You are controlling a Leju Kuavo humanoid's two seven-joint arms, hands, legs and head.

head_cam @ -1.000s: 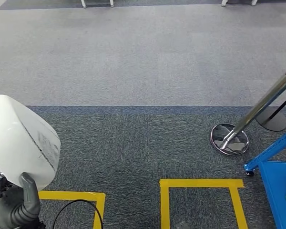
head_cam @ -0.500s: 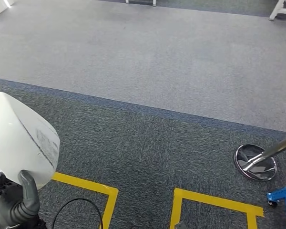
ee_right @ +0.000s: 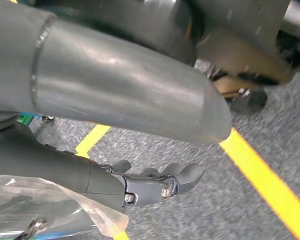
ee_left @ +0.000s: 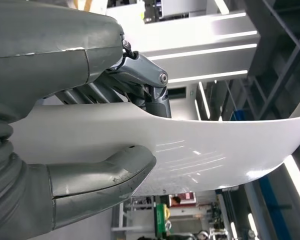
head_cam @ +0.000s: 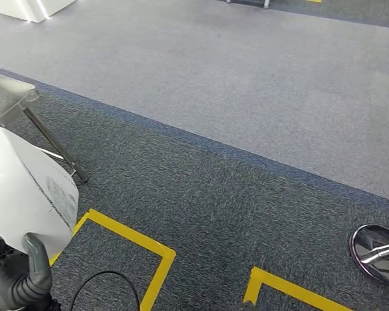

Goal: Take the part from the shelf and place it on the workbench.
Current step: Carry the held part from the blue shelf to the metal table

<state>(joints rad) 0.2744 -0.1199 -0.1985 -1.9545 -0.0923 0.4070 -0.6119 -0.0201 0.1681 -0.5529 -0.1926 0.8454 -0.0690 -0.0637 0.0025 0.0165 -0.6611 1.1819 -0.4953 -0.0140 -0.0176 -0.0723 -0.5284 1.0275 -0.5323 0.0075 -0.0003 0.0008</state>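
The part (head_cam: pixel 26 188) is a large white curved shell at the lower left of the head view. My left hand (head_cam: pixel 21 278) grips it from below at its lower edge. In the left wrist view the thumb (ee_left: pixel 103 180) presses one face of the white part (ee_left: pixel 216 150), and the darker fingers (ee_left: pixel 141 85) lie against the other face. My right hand (ee_right: pixel 114 105) hangs low over the carpet, its thumb and fingers (ee_right: pixel 152 185) apart with nothing between them.
Dark carpet carries yellow tape outlines (head_cam: pixel 129 236), with a paler grey strip beyond. A steel-topped table on a slanted metal leg (head_cam: pixel 50 139) stands at the left. A chrome stanchion base (head_cam: pixel 378 253) sits at the lower right. A black cable loop (head_cam: pixel 104 278) lies near my feet.
The camera has swung left, so the whole floor shifted right. The blue shelf went out of frame and the table corner came in. My left hand still holds the white part.
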